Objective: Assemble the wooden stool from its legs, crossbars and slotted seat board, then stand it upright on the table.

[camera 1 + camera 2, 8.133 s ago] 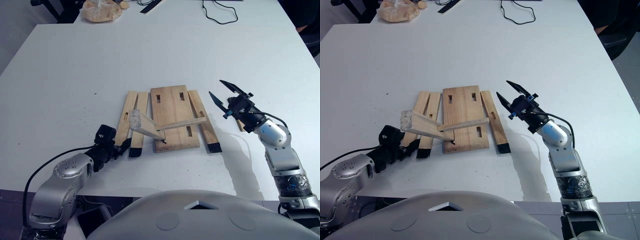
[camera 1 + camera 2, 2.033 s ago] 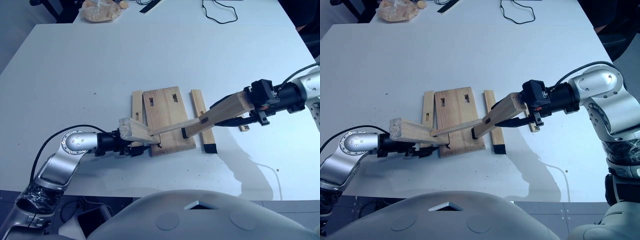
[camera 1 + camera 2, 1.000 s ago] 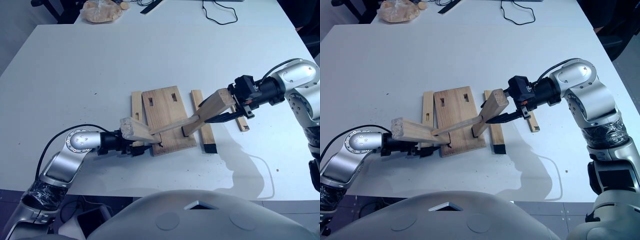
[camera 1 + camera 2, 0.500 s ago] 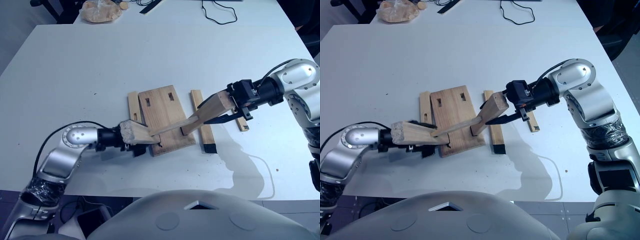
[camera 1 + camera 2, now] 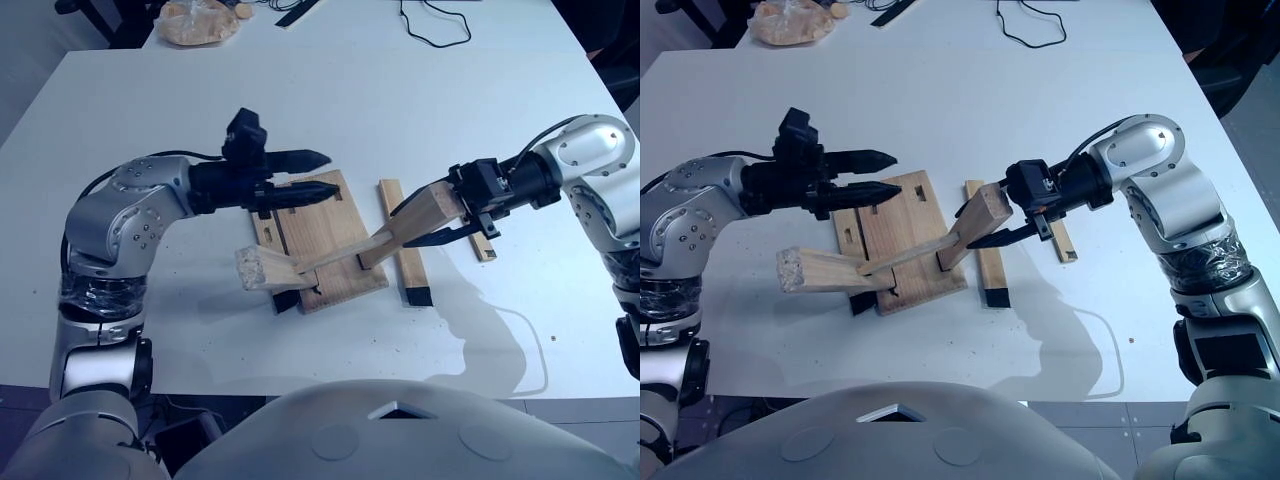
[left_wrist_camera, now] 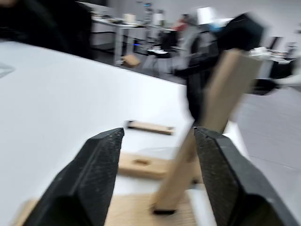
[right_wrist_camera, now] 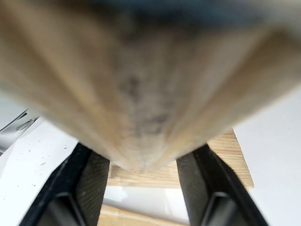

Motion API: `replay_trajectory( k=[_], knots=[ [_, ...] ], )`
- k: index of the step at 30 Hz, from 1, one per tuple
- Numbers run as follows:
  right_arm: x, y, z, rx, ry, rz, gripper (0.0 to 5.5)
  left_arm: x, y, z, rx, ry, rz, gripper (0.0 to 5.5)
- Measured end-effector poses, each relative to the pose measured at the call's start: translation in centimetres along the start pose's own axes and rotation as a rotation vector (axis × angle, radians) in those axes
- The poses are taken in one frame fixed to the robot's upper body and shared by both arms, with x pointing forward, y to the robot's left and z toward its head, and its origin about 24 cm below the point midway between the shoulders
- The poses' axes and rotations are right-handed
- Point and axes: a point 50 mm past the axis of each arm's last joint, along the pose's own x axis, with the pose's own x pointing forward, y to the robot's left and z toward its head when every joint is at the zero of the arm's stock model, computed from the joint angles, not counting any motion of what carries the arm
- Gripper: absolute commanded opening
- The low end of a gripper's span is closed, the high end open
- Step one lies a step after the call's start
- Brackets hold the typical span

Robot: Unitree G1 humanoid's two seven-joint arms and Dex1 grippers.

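Observation:
The slotted seat board (image 5: 327,238) lies flat on the white table. A frame of two legs and a crossbar (image 5: 332,257) slants across it. My right gripper (image 5: 428,218) is shut on the frame's right leg (image 5: 425,212) and holds that end up; its fingers (image 7: 89,181) flank the wood. The frame's left leg (image 5: 264,268) stands in the slot at the board's near left corner. My left gripper (image 5: 326,172) hangs open above the board's far left part, holding nothing; its fingers (image 6: 96,172) show apart. Another leg (image 5: 404,243) lies right of the board.
A short wooden piece (image 5: 484,246) lies below my right gripper. A further leg (image 5: 263,224) lies along the board's left edge. A bag (image 5: 203,20) and a black cable (image 5: 436,28) sit at the table's far side. The near table edge is close.
My left gripper has let go of the frame's left leg, opened, and risen back over the board's far left part. That leg now stands in the board's slot. The right gripper still holds its leg.

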Motion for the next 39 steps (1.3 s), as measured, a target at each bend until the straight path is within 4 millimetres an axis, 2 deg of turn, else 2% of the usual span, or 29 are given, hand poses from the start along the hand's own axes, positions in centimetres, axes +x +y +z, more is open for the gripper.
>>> replay_trajectory(
  k=[4, 9, 12, 14, 19, 25, 28, 30, 32, 34, 36, 38, 39],
  knots=[
    [0.3, -0.1, 0.1, -0.005, 0.001, 0.011, 2.0, 1.2, -1.3, 0.4, -0.01, -0.007, -0.095, 2.51],
    [0.4, -0.1, 0.1, -0.009, 0.0, 0.014, 2.0, 1.6, -1.5, 0.3, -0.017, 0.003, -0.11, 2.51],
    [0.4, -0.1, 0.2, -0.009, 0.001, 0.015, 2.0, 2.2, -1.4, -1.1, -0.005, 0.079, -0.103, 2.51],
    [0.5, -0.2, 0.2, -0.012, 0.002, 0.018, 2.0, 2.6, -1.0, -3.7, 0.007, 0.169, -0.082, 2.51],
    [0.3, -0.3, 0.1, -0.008, 0.005, 0.012, 2.0, 3.3, -0.3, -4.2, 0.109, 0.12, -0.125, 2.51],
    [0.3, -0.4, 0.0, 0.0, 0.012, 0.014, 2.0, 4.0, 0.3, -5.4, 0.025, 0.045, -0.14, 2.51],
    [0.5, -0.5, 0.1, -0.007, 0.015, 0.022, 2.0, 3.4, 0.4, -5.3, -0.089, 0.014, -0.109, 2.51],
    [0.6, -0.5, 0.2, -0.015, 0.016, 0.028, 2.0, 2.4, 0.8, -4.6, -0.129, -0.004, -0.034, 2.51],
    [0.6, -0.5, 0.4, -0.022, 0.017, 0.034, 2.0, 1.2, 0.9, -2.5, -0.124, -0.067, 0.004, 2.51],
    [0.7, -0.4, 0.4, -0.027, 0.017, 0.036, 2.0, 1.0, 0.3, -0.2, -0.08, -0.126, -0.021, 2.51],
    [0.8, -0.4, 0.4, -0.028, 0.017, 0.036, 2.0, 1.1, -0.5, 0.7, -0.056, -0.137, -0.054, 2.51],
    [0.8, -0.4, 0.4, -0.029, 0.017, 0.035, 2.0, 1.3, -1.1, 0.1, -0.07, -0.113, -0.068, 2.51],
    [0.8, -0.4, 0.4, -0.029, 0.017, 0.035, 2.0, 1.4, -1.2, -0.9, -0.1, -0.093, -0.066, 2.51]
  ],
)
